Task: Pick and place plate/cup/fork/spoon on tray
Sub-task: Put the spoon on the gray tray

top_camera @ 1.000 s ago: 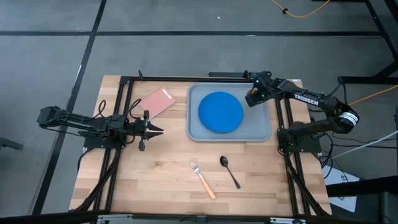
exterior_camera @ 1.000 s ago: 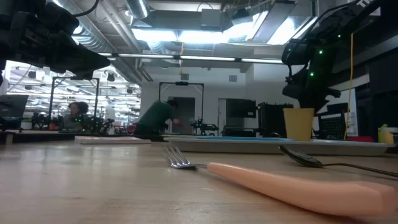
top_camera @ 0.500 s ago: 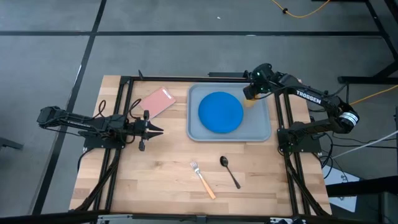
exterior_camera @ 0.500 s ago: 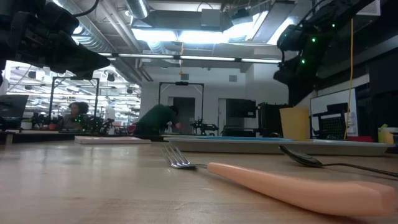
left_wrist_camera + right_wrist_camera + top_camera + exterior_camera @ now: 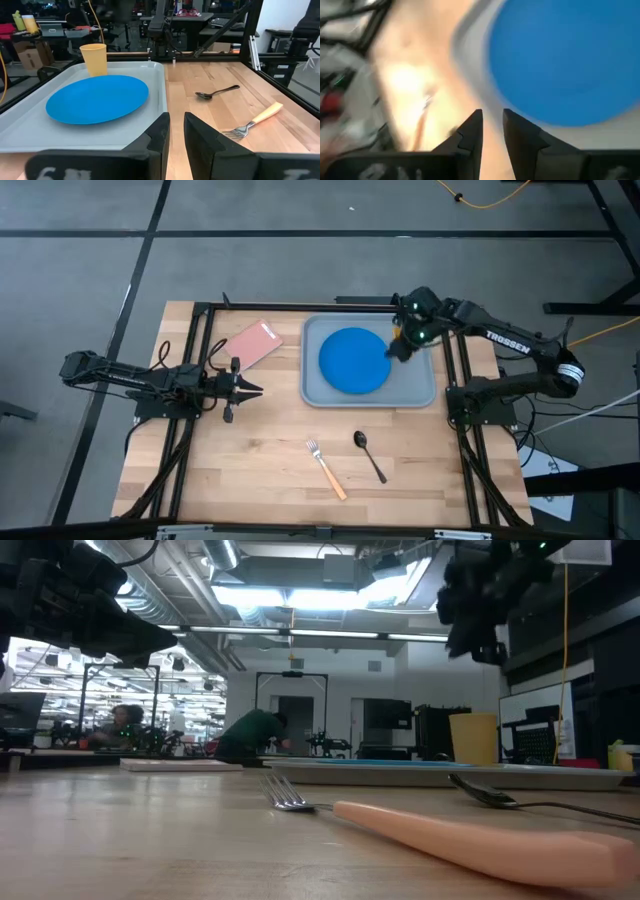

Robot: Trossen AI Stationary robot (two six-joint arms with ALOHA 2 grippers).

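The grey-blue tray point(image 5: 420, 392) lies at the table's far right with the blue plate point(image 5: 350, 360) flat in it. The yellow cup point(image 5: 94, 59) stands upright on its base in the tray's far right corner; in the high view my right arm mostly hides it. My right gripper point(image 5: 394, 350) hangs above the plate's right edge, well above the cup point(image 5: 478, 738), pointing slantwise down, narrowly open and holding nothing. The fork point(image 5: 325, 467) and the black spoon point(image 5: 369, 455) lie on the wood near the front. My left gripper point(image 5: 256, 390) waits at the left, level, narrowly open, with nothing in it.
A pink card point(image 5: 252, 343) lies at the far left of the table, beside the tray. Black frame rails run along both sides and the far edge. Bare wood stretches between the left gripper and the fork. People and benches show in the room beyond.
My right gripper has risen from the cup's top and swung toward the plate, tipping from steeply down to point slantwise down. The cup has stayed upright on the tray.
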